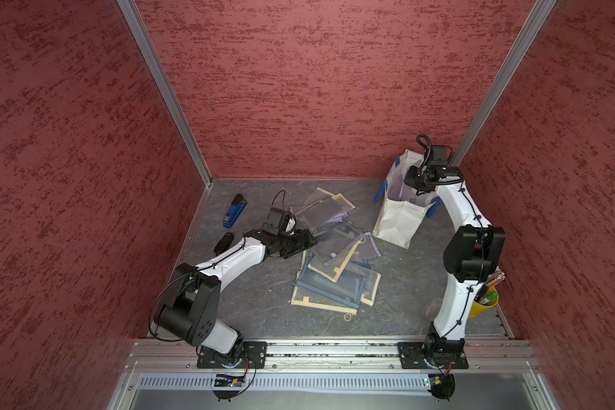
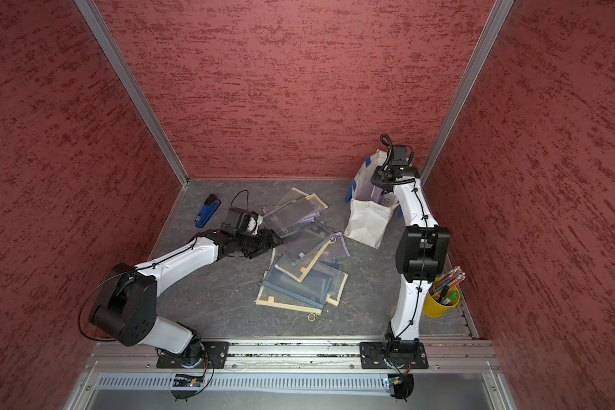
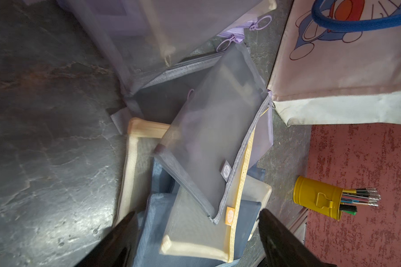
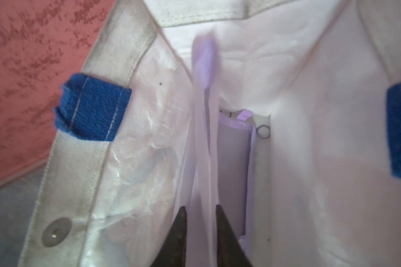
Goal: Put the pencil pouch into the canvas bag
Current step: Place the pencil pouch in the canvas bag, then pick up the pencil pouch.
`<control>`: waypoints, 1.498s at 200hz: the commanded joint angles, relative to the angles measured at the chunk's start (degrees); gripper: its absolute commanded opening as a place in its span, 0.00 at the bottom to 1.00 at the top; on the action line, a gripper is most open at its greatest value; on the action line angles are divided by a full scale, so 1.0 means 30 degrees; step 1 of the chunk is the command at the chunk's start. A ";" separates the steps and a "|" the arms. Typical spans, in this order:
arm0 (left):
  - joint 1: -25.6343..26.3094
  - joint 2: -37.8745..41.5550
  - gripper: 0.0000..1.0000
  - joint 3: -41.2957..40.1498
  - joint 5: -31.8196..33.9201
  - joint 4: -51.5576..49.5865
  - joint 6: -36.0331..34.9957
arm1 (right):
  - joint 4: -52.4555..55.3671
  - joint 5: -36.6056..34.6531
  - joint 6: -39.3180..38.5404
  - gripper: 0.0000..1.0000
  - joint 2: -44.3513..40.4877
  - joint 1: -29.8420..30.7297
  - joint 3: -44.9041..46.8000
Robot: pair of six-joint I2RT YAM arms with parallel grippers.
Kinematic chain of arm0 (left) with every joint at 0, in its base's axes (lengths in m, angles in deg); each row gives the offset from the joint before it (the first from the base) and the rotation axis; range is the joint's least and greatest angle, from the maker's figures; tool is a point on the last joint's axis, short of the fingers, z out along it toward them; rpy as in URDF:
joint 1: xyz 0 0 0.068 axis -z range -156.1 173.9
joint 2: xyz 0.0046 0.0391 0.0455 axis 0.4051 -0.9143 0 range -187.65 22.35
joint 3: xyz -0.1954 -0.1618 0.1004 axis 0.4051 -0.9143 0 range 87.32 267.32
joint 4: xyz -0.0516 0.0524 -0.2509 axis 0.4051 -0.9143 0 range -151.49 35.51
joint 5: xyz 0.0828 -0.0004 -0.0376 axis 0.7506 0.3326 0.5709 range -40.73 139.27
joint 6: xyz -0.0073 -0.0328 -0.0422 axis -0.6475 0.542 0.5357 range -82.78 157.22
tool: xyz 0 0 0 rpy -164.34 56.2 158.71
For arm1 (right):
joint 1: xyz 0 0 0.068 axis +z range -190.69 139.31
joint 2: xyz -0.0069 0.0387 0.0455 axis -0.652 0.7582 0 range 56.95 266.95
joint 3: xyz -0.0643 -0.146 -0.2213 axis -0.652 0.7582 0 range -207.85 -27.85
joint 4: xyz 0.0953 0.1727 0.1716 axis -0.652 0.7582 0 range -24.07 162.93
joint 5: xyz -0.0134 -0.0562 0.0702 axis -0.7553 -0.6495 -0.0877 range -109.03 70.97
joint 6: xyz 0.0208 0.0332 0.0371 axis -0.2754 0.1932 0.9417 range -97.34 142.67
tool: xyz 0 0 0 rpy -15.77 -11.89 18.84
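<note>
Lilac pencil pouch (image 4: 203, 104) hanging edge-on directly below the right hand (image 4: 200, 207), long axis pointing down into the canvas bag (image 4: 130, 46); jaws narrowly parted about its upper edge, grip indeterminate; left hand (image 3: 197, 211), wide open and empty, above the heap of mesh pouches (image 1: 334, 269).

This is looking like a robot-lab test cell: red textured panels (image 1: 299, 88) are closing in three sides of a dark marbled table (image 1: 256, 294), aluminium posts (image 1: 164, 88) are framing its far corners, and two white-and-black arms (image 1: 235, 261) are standing bolted to a slotted metal rail (image 1: 334, 355) along its near edge.
</note>
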 commanded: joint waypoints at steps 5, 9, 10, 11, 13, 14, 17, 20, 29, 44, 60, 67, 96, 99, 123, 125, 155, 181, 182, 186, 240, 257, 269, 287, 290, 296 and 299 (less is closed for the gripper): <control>0.0168 -0.1053 0.77 0.0266 -0.0637 0.1309 0.0338 | 0.0342 -0.0796 -0.0553 0.49 -0.1215 -0.0051 -0.0023; 0.0199 -0.1219 0.76 0.0289 -0.0650 0.1433 0.0412 | 0.0450 -0.0917 -0.0650 0.54 -0.1401 -0.0015 -0.0070; 0.0214 -0.1256 0.76 0.0297 -0.0656 0.1486 0.0420 | 0.0465 -0.0944 -0.0678 0.55 -0.1438 -0.0009 -0.0093; 0.0222 -0.1275 0.75 0.0300 -0.0658 0.1513 0.0425 | 0.0488 -0.0973 -0.0707 0.56 -0.1514 -0.0006 -0.0105; 0.0228 -0.1348 0.75 0.0318 -0.0660 0.1569 0.0464 | 0.0534 -0.1045 -0.0773 0.58 -0.1609 0.0011 -0.0128; 0.0229 -0.1365 0.74 0.0311 -0.0675 0.1613 0.0491 | 0.0551 -0.1082 -0.0813 0.58 -0.1659 0.0019 -0.0122; 0.0255 -0.1460 0.73 0.0305 -0.0681 0.1761 0.0565 | 0.0640 -0.1128 -0.0907 0.60 -0.1812 0.0026 -0.0164; 0.0259 -0.1538 0.73 0.0304 -0.0697 0.1904 0.0618 | 0.0717 -0.1182 -0.0999 0.62 -0.1992 0.0026 -0.0195; 0.0288 -0.1821 0.70 0.0304 -0.0750 0.2268 0.0816 | 0.0993 -0.1264 -0.1220 0.67 -0.2443 0.0056 -0.0261; 0.0332 -0.2346 0.67 0.0403 -0.0950 0.2830 0.1040 | 0.1534 -0.1293 -0.1461 0.73 -0.3186 0.0252 -0.0377; 0.0397 -0.2791 0.63 0.0503 -0.1128 0.3507 0.1205 | 0.1942 -0.1413 -0.1630 0.77 -0.4186 0.0736 0.0016; 0.0406 -0.2965 0.60 0.0531 -0.1178 0.3762 0.1267 | 0.1975 -0.1250 -0.1565 0.78 -0.4698 0.0985 0.0383; 0.0378 -0.3753 0.49 0.0655 -0.1333 0.4632 0.1555 | 0.1772 -0.0944 -0.0964 0.81 -0.7060 0.2592 0.2773; 0.0402 -0.3865 0.48 0.0711 -0.1360 0.4709 0.1569 | 0.1744 -0.0851 -0.0871 0.81 -0.7259 0.2764 0.3072; 0.0398 -0.4195 0.33 0.0861 -0.1408 0.4900 0.1472 | 0.1493 -0.0340 0.0005 0.81 -0.9116 0.4411 0.5593; 0.0389 -0.4195 0.32 0.0883 -0.1382 0.4906 0.1459 | 0.1408 -0.0250 0.0101 0.81 -0.9281 0.4521 0.5823; 0.0325 -0.3877 0.17 0.0718 -0.1292 0.4707 0.1112 | -0.0153 0.0846 0.1591 0.81 -1.2338 0.5991 0.9825; 0.0455 -0.3153 0.01 0.0634 -0.1361 0.3858 0.0616 | -0.0653 0.1709 0.2991 0.82 -1.3829 0.6973 1.2468; 0.0474 -0.3117 0.00 0.0645 -0.1333 0.3783 0.0595 | -0.0672 0.1731 0.3047 0.81 -1.3877 0.7045 1.2578; 0.0540 -0.2979 0.00 0.0681 -0.1285 0.3477 0.0459 | -0.0761 0.1799 0.3232 0.81 -1.4060 0.7249 1.2945; 0.2544 0.0735 0.00 -0.0955 -0.0390 0.1628 0.0695 | -0.3884 0.3286 0.5512 0.82 -1.4958 1.0032 1.7644; 0.3507 0.2170 0.00 -0.1102 0.0227 0.0368 0.0882 | -0.4924 0.3904 0.5907 0.82 -1.4351 1.0491 1.8229; 0.4048 0.3028 0.00 -0.1302 0.0513 -0.0380 0.1026 | -0.5847 0.4498 0.6434 0.82 -1.3945 1.0517 1.8825; 0.4389 0.4084 0.00 -0.1786 0.0734 -0.1117 0.1278 | -0.6996 0.5096 0.6995 0.82 -1.3315 1.0542 1.9705; 0.4390 0.4252 0.00 -0.1880 0.0755 -0.1177 0.1278 | -0.7038 0.5144 0.6983 0.82 -1.3131 1.0544 1.9753; 0.4375 0.4531 0.00 -0.2063 0.0787 -0.1319 0.1319 | -0.7059 0.5193 0.6916 0.82 -1.2835 1.0595 1.9853; 0.4322 0.4656 0.00 -0.2130 0.0750 -0.1330 0.1295 | -0.7094 0.5204 0.6889 0.82 -1.2643 1.0627 1.9856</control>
